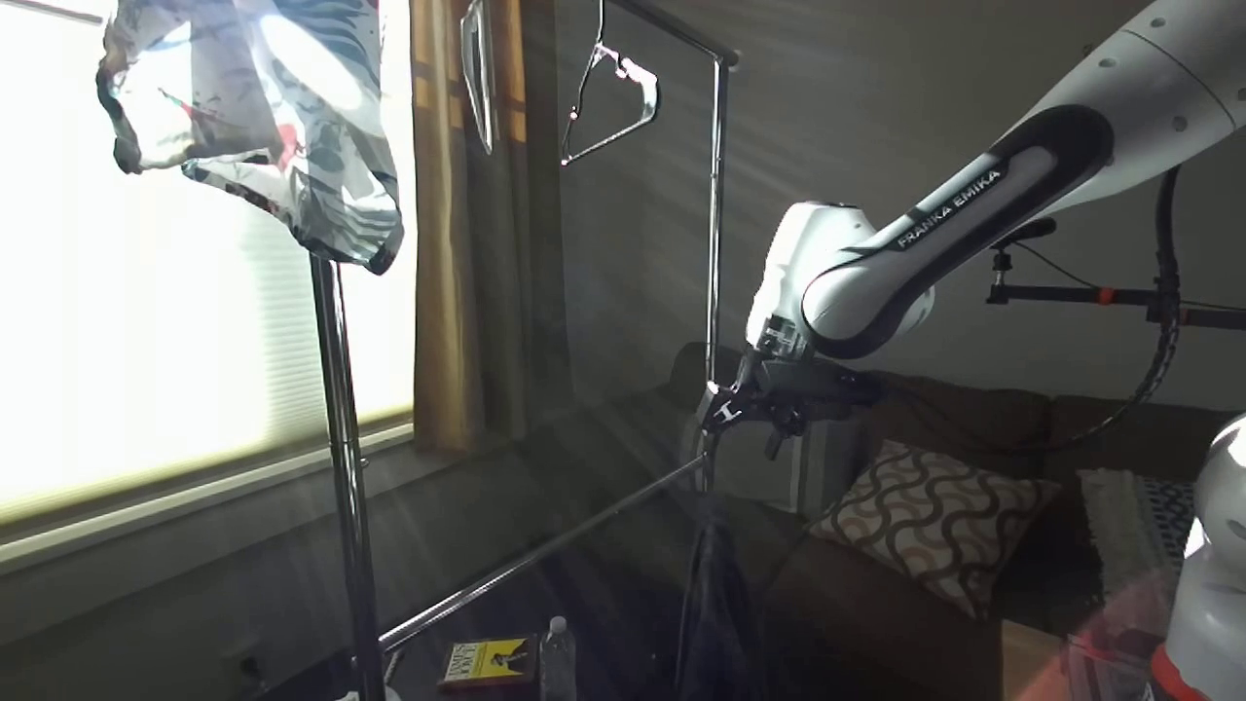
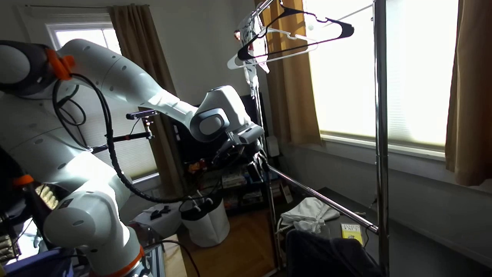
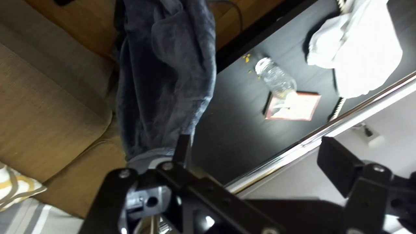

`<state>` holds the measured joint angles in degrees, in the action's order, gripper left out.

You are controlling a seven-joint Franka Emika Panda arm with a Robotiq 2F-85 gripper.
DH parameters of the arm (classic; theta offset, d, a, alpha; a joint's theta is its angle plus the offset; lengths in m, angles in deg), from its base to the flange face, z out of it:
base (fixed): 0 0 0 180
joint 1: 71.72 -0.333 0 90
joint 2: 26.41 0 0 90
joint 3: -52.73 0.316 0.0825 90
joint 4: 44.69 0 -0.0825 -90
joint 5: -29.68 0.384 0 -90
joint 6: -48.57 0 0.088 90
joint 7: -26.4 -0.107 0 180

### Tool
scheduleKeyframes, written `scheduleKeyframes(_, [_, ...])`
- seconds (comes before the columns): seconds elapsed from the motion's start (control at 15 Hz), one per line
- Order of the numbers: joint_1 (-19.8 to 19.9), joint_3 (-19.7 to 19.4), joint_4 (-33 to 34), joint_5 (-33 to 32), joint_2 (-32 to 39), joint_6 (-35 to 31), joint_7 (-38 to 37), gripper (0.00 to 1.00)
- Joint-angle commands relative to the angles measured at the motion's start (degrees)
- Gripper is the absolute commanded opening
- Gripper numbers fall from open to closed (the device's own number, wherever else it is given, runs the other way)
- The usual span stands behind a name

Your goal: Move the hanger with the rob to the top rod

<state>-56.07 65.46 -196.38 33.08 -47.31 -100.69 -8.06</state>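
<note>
- Far left in an exterior view: a bright window [image 1: 58,341], and a patterned cloth [image 1: 336,195] hanging in front of it, hiding the upper part of the near post [image 1: 341,428].
- Next, a brown curtain [image 1: 467,331]; a white hanger [image 2: 284,57] hangs high in front of it.
- Below these, on the dark surface [image 3: 234,123], a book [image 3: 302,105] and an upright bottle [image 3: 274,76] just beside it; the wrist view also shows a white bag [image 3: 370,61] there.
- The lower rod [image 1: 545,557] runs slantwise behind them, from near post to far post [image 1: 718,195].
- A black hanger [image 1: 608,140] hangs high, near the end of the top rod [image 1: 677,27] that meets the far post.
- The robe [image 1: 715,613] hangs low, by the far end of the lower rod and well below the top rod. Its hanger I cannot make out.
- The hand [image 1: 718,414] is above the robe. In the wrist view its fingers [image 3: 183,149] stand wide apart and it has hold of nothing; one finger overlaps the robe and the lower rod shows through the gap, but whether either touches I cannot tell.
- Right of that, a wavy-patterned cushion [image 1: 944,516] rests on the brown sofa [image 3: 48,97]; over it, the white arm [image 1: 973,195] slants down from the upper right to the hand.
</note>
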Motion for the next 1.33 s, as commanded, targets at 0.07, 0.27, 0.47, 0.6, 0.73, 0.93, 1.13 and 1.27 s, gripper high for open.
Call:
scheduleKeyframes(0.07, [-2.3,-3.2,0.5,-2.5,3.0,-1.2,-1.7,1.0])
scheduleKeyframes(0.27, [-3.0,-3.4,0.8,-2.3,1.7,-1.1,-1.5,1.0])
scheduleKeyframes(0.47, [4.9,0.8,2.5,-10.9,9.8,-13.4,-15.0,1.0])
scheduleKeyframes(0.6, [14.2,5.6,3.8,-19.7,14.0,-17.5,-23.7,1.0])
scheduleKeyframes(0.73, [22.2,8.5,5.4,-28.9,14.4,-13.8,-30.4,1.0])
scheduleKeyframes(0.93, [26.0,10.8,11.5,-41.8,22.1,-4.0,-42.7,1.0])
scheduleKeyframes(1.13, [13.2,2.6,16.4,-39.4,31.4,5.5,-42.9,1.0])
scheduleKeyframes(1.27, [8.0,-4.1,12.7,-37.0,25.7,1.3,-39.7,1.0])
